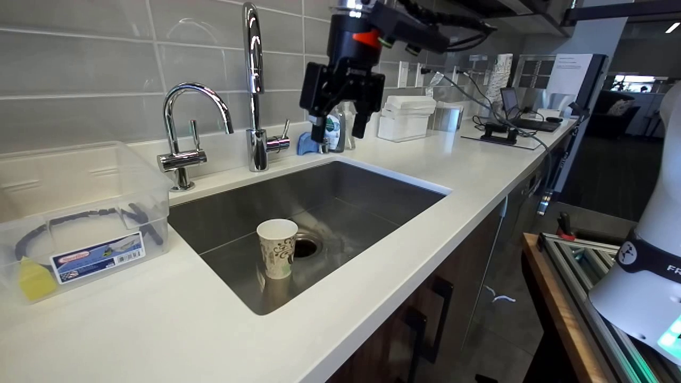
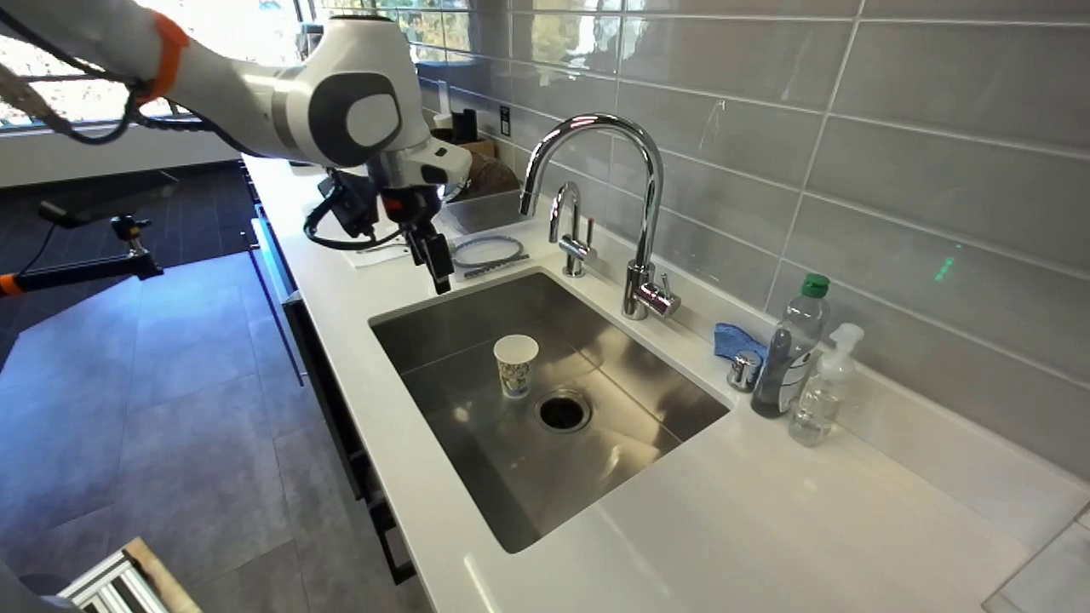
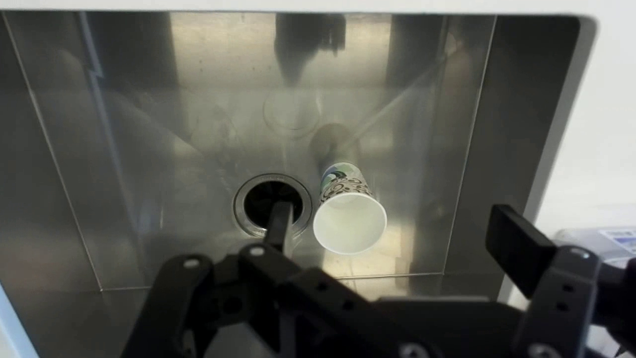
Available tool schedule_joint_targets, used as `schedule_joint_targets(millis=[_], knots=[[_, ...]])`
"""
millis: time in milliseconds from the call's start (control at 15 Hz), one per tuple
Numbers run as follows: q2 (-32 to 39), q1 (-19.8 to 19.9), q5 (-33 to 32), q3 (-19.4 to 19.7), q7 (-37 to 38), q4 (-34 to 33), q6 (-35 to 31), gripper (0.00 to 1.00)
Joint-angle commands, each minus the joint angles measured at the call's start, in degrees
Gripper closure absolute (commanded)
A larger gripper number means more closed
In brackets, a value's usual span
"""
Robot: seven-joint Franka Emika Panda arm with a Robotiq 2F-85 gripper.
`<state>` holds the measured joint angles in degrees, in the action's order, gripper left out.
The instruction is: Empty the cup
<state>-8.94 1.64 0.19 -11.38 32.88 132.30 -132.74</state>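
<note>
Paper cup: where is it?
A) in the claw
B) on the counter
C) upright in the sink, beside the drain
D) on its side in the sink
C: in both exterior views the cup stands mouth-up on the sink floor beside the drain, apart from the open claw.

By the back edge of the tabletop [image 1: 213,324], your pincer [image 1: 339,132] hides part of the labelled bottle [image 1: 333,133] in an exterior view. Farther along that edge, the view's left border cuts off your clear container [image 1: 90,231]; the fine print on its blue label [image 1: 98,257] is too small for you to read. In the wrist view, a finger [image 3: 280,226] covers some of the drain [image 3: 268,191], and you cannot tell whether liquid stands in the cup [image 3: 350,226].
</note>
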Motion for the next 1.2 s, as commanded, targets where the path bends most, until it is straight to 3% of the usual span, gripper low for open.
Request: schedule_joint_targets(millis=[0, 333, 533, 600, 1133], knots=[[9.4, -1.6, -2.5, 0.5, 10.0, -5.1, -5.4, 0.0], [17.1, -6.1, -19.4, 3.8, 28.3, -6.9, -12.9, 0.0], [20.8, -9.0, -24.4, 6.4, 33.5, -8.5, -14.7, 0.0], [17.7, -8.6, -20.1, 6.1, 28.7, -6.5, -12.9, 0.0], [21.8, -9.8, -21.6, 7.8, 31.8, -9.2, -15.8, 0.0]])
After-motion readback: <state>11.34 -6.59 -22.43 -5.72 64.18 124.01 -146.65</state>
